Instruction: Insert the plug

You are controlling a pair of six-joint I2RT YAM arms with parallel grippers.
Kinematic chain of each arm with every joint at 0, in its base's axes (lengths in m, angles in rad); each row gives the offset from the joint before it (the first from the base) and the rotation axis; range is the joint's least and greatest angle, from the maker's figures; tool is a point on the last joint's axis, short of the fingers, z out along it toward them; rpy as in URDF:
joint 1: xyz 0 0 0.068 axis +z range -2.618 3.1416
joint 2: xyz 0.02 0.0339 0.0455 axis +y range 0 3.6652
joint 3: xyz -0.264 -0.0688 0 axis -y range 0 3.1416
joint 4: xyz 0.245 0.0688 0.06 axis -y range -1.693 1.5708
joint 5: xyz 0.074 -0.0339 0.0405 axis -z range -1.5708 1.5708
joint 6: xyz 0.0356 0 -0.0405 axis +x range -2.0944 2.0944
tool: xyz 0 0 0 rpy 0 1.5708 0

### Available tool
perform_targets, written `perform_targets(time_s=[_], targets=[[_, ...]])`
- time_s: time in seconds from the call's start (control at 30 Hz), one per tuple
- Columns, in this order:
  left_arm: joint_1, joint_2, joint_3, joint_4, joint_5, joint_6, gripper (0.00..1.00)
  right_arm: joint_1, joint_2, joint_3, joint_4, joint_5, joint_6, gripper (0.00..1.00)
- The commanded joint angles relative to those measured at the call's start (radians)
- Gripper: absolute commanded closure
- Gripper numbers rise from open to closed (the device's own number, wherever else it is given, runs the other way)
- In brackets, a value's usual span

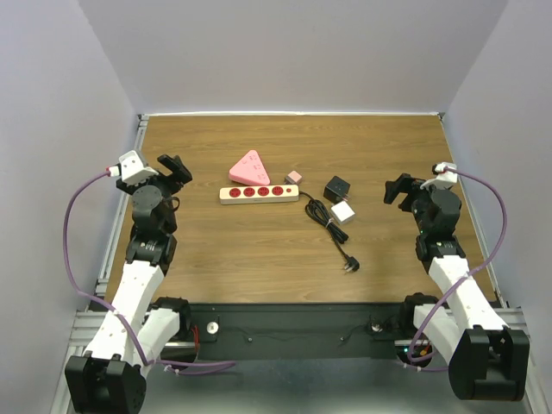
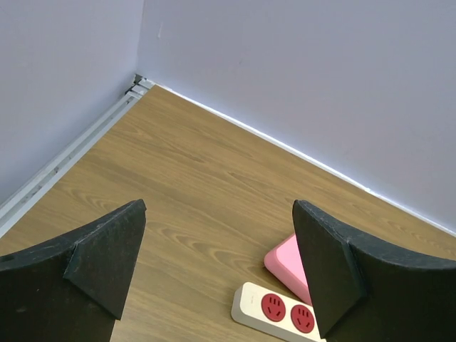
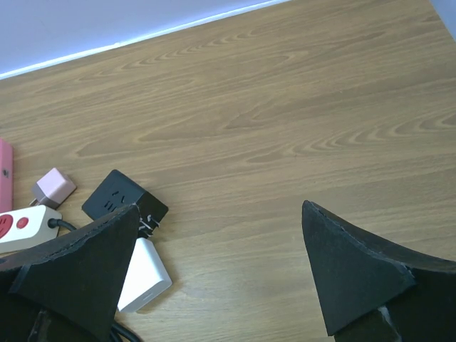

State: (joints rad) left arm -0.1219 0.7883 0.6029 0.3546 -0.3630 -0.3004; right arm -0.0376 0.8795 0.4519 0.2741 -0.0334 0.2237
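A cream power strip [image 1: 259, 193] with red sockets lies across the middle of the table. Its black cable [image 1: 326, 222] runs right and toward me, ending in a black plug [image 1: 350, 265] that lies loose on the wood. My left gripper [image 1: 172, 170] hovers open to the left of the strip; its wrist view shows the strip's left end [image 2: 281, 311] beside its right finger [image 2: 335, 271]. Far to the right of the cable, my right gripper [image 1: 401, 190] is open and holds nothing. The plug shows in neither wrist view.
A pink triangular block [image 1: 248, 166] sits just behind the strip, with a small pink cube [image 1: 294, 176] at its right. A black adapter [image 1: 336, 187] and a white adapter [image 1: 343, 211] lie beside the cable. Walls enclose the table on three sides.
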Motion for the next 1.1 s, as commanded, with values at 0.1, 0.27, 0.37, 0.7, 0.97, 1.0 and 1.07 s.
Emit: perform_targets(time_s=[0.1, 0.27, 0.37, 0.7, 0.97, 1.0, 1.07], targets=[[-0.022, 0.018, 0.035, 0.034, -0.033, 0.017, 0.05, 0.005, 0.032, 0.065, -0.009, -0.014, -0.026, 0.00], [-0.056, 0.048, 0.051, 0.030, -0.022, 0.043, 0.05, 0.005, 0.088, 0.093, -0.027, -0.086, -0.035, 0.00], [-0.125, 0.077, 0.060, 0.038, -0.030, 0.075, 0.05, 0.007, 0.137, 0.110, -0.044, -0.189, -0.024, 0.00], [-0.243, 0.150, 0.037, 0.135, 0.338, -0.038, 0.05, 0.157, 0.278, 0.142, -0.101, -0.168, -0.026, 0.00], [-0.289, 0.210, 0.044, 0.129, 0.452, -0.098, 0.06, 0.264, 0.351, 0.188, -0.190, -0.099, -0.029, 0.00], [-0.292, 0.222, 0.046, 0.127, 0.452, -0.097, 0.06, 0.272, 0.354, 0.189, -0.200, -0.085, -0.030, 0.00], [-0.300, 0.238, 0.060, 0.123, 0.455, -0.097, 0.06, 0.288, 0.363, 0.192, -0.211, -0.077, -0.035, 0.00]])
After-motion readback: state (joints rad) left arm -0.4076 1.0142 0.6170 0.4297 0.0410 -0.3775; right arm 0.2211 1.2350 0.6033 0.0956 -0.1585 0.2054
